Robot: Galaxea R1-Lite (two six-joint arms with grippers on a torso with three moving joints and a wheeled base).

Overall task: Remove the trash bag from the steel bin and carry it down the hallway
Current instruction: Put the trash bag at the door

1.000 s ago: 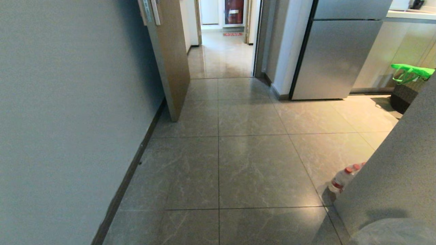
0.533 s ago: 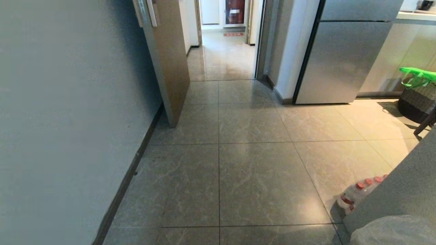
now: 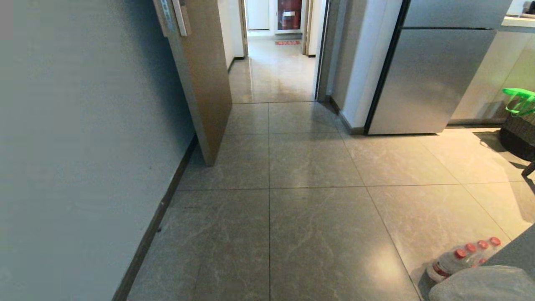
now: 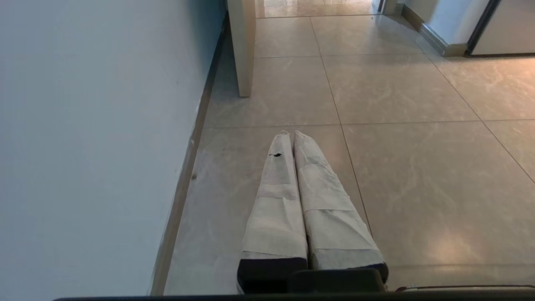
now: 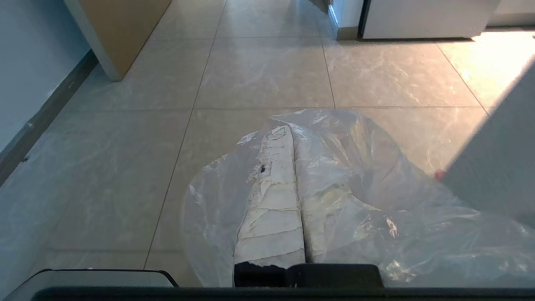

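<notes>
Translucent plastic drapes over our right gripper (image 5: pixel 292 129): the trash bag (image 5: pixel 368 200) is caught between its two white-wrapped fingers (image 5: pixel 271 200), which are pressed together on the film. The crinkled sheet spreads around and past the fingertips and billows out beside them toward a grey wall corner (image 5: pixel 497 175). In the head view only a pale bulge of the bag (image 3: pixel 485 284) shows at the lower right edge. What is inside the bag we cannot tell.

Our left gripper (image 4: pixel 291 133) slants down toward the floor with its wrapped fingers (image 4: pixel 276 200) closed against each other and nothing between them. Just to its side run the plain wall (image 4: pixel 96 138) and the dark skirting board.

Ahead of both grippers lies the hallway (image 3: pixel 276 71), seen through an open doorway, its glossy stone tiles leading to a red mat at the far end. A brown wooden door (image 3: pixel 200 79) stands open, ahead of the left gripper and against the wall. Ahead of the right gripper and off to its outer side stands a steel refrigerator (image 3: pixel 434 75). Closer to that gripper, a pack of red-capped water bottles (image 3: pixel 464 257) lies on the floor just beside the bag. Farther out on the same side sits a dark woven basket with a green liner (image 3: pixel 520 121).
</notes>
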